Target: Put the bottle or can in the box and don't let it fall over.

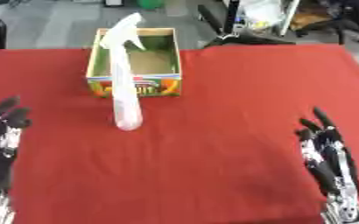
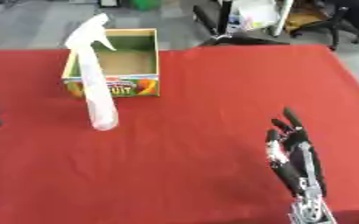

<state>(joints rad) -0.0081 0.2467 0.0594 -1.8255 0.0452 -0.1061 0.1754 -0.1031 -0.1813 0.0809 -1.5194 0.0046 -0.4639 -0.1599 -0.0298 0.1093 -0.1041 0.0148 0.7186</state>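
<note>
The black right hand [image 2: 293, 155] hovers above the lower right of the red tablecloth [image 1: 221, 144], with its fingers straight and pointing away from the robot, holding nothing. The black left hand [image 1: 2, 135] hovers above the lower left edge in the same manner, its fingers relaxed and open, also with nothing in it. Both hands are well apart from the tall white plastic spray bottle [image 1: 124, 83], which stands upright on the cloth between them, nearer to the left hand. Its base is on the table just in front of the small open cardboard box [image 1: 135, 86], and its trigger head shows in front of the box's opening. The box has a colourful printed front with fruit pictures and green inner walls. Inside it only the brown bottom is seen; the bottle is outside it.
</note>
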